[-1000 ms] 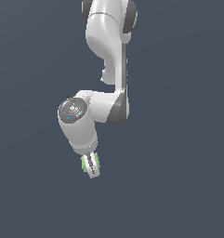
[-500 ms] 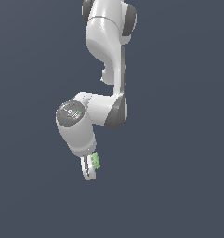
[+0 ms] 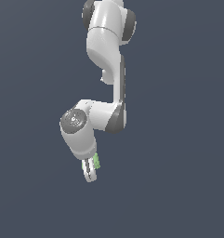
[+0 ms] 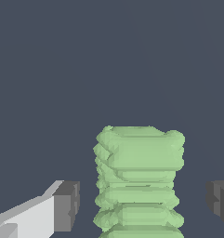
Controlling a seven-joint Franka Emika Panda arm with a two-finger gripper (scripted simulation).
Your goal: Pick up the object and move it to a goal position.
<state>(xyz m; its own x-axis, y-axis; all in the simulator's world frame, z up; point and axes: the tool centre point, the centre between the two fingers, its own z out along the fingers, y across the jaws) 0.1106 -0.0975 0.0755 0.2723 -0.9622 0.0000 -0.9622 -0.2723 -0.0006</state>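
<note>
The gripper (image 4: 141,204) stands wide open with the ridged green object (image 4: 139,181) between its pads, untouched — centre it, then close evenly.

A plain dark grey-blue floor (image 3: 178,139) fills both views; its bare part carries nothing.

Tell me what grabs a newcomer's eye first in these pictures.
The white arm hangs down the middle of the exterior view against a plain dark background. In the wrist view, the light-green ridged object sits between the gripper's dark pads, with a gap on each side.
</note>
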